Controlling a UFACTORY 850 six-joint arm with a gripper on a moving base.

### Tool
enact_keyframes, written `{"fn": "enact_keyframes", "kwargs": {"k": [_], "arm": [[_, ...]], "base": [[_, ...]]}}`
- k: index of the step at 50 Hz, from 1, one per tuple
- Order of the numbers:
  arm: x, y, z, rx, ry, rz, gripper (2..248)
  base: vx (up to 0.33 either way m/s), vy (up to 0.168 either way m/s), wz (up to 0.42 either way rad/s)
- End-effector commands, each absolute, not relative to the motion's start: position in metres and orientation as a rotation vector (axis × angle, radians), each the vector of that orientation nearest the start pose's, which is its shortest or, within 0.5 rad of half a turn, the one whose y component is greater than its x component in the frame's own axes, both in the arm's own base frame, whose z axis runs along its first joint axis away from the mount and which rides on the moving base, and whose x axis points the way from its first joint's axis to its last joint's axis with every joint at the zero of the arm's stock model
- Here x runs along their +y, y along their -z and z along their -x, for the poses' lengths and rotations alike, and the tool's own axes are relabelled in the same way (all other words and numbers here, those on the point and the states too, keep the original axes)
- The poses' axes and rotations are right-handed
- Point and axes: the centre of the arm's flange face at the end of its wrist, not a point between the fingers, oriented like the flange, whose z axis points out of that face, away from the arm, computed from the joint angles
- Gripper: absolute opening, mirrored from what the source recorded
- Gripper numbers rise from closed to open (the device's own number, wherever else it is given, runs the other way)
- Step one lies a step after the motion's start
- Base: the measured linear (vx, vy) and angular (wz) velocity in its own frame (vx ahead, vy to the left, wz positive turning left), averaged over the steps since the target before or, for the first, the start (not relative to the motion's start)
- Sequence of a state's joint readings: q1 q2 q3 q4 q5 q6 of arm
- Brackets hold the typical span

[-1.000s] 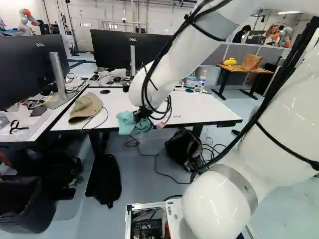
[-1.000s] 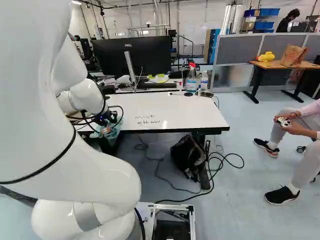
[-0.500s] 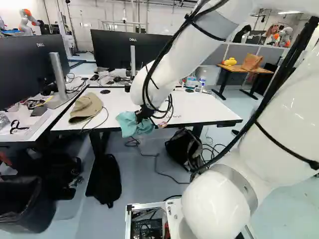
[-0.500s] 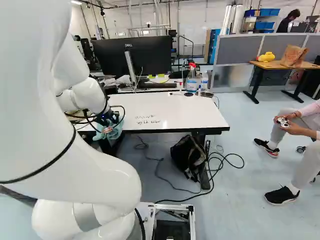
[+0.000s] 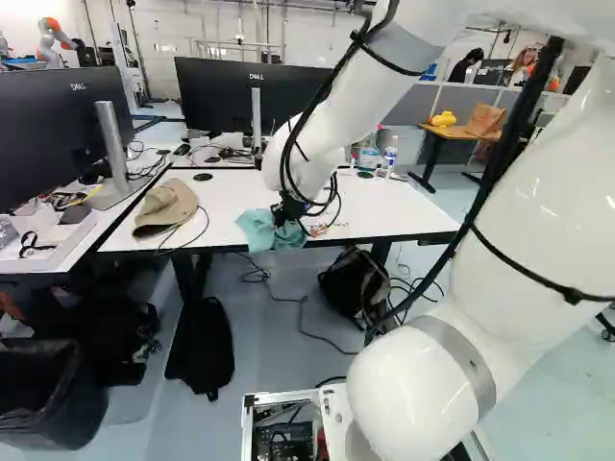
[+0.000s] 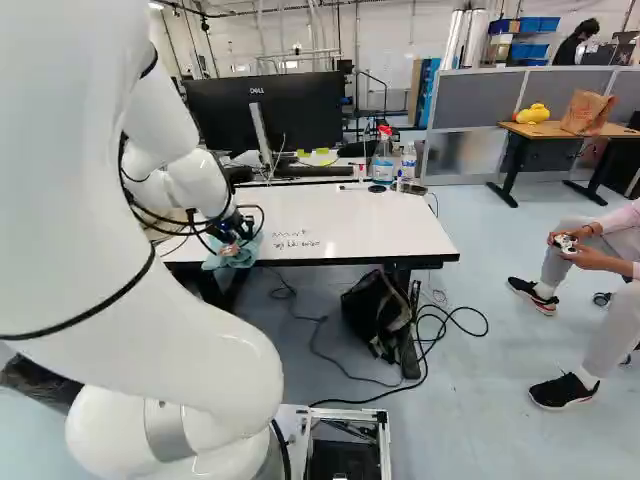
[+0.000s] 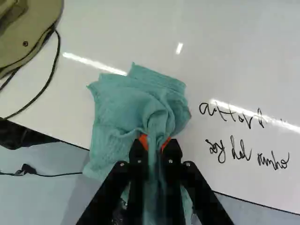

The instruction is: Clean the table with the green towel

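While the black two-fingered hand [image 5: 285,209] points down at the near edge of the white rectangular tabletop [image 6: 350,215], its orange pads [image 7: 143,140] pinch the soft blue-green cloth towel [image 7: 117,112] from two sides. Bunched between the fingers, the towel spreads out ahead of them in loose folds and reaches past the near edge; how much of it bears on the surface, I cannot tell. Just beside the towel, two lines of black handwriting [image 7: 241,149] mark the white surface. On the towel's other side, apart from it, lies a khaki fabric hat [image 5: 165,206] with a thin black cord [image 7: 48,82]. Toward the far edge, a clear spray bottle with a red nozzle [image 6: 383,160] stands upright near a clear plastic bottle [image 6: 409,164]. Under the tabletop, a black backpack [image 6: 376,315] rests on the pale floor [image 6: 480,400].
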State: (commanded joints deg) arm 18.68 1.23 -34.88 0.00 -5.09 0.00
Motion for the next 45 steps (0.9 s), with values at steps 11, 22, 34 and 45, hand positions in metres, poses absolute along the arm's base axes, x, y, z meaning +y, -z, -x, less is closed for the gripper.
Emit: {"fn": "enact_keyframes", "kwargs": {"k": [11, 22, 34, 45], "arm": [[0.131, -0.422, -0.411, -0.454, 0.811, 2.915, 46], [0.132, -0.422, -0.433, -0.435, 0.818, 2.919, 46], [0.135, -0.422, -0.457, -0.421, 0.827, 2.920, 46], [0.141, -0.421, -0.478, -0.422, 0.837, 2.915, 46]], "base": [[0.000, 0.000, 0.000], [0.000, 0.000, 0.000], [0.000, 0.000, 0.000], [0.000, 0.000, 0.000]]}}
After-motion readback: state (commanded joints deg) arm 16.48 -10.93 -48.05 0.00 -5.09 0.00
